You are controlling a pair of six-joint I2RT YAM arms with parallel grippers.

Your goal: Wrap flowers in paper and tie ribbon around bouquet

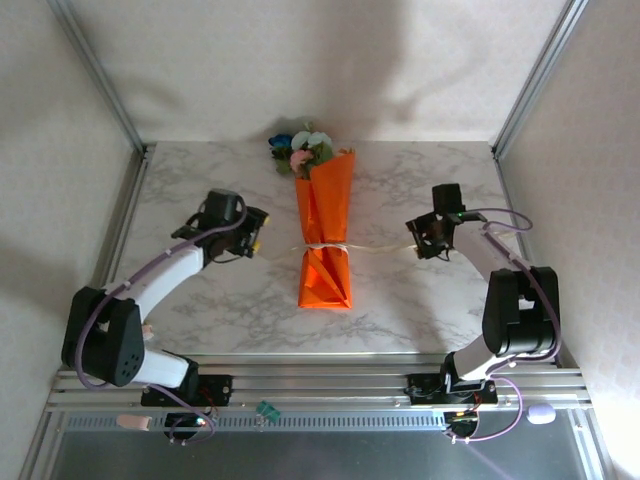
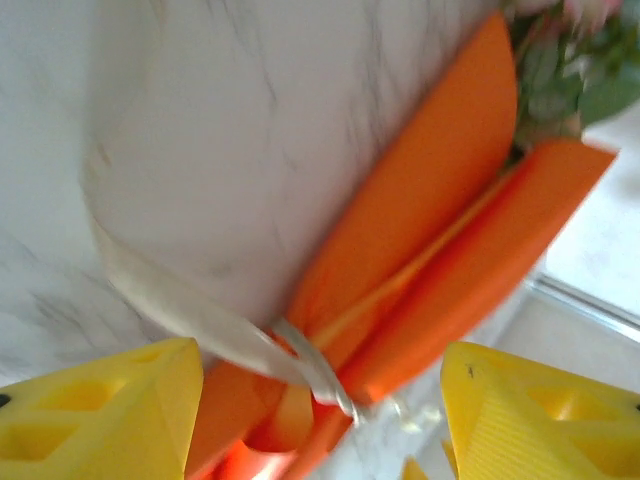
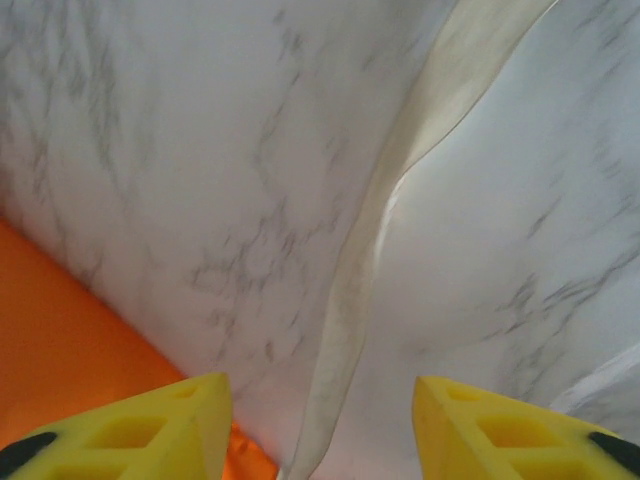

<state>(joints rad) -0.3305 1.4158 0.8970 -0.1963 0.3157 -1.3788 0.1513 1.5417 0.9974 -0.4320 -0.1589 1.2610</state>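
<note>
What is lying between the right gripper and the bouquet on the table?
A loose tail of the ribbon runs over the bare marble table, from the tied waist of the bouquet toward the right gripper. The top view shows it.

The bouquet (image 1: 325,225) lies flat at the middle of the table (image 1: 200,190), its long axis running from 12 to 6 o'clock. The paper (image 1: 328,195), bright orange and folded into long creased panels, is wide at the 12 o'clock end, pinched in at a waist, and flares again into a short skirt at 6 o'clock. The flowers (image 1: 303,150) stick out of the 12 o'clock end: a blue bloom, white and pink ones, and green leaves. The ribbon (image 1: 325,245), cream and half see-through, circles the waist. One limp tail trails over the table toward 3 o'clock. In the left wrist view a second length curves away from the waist.
</note>
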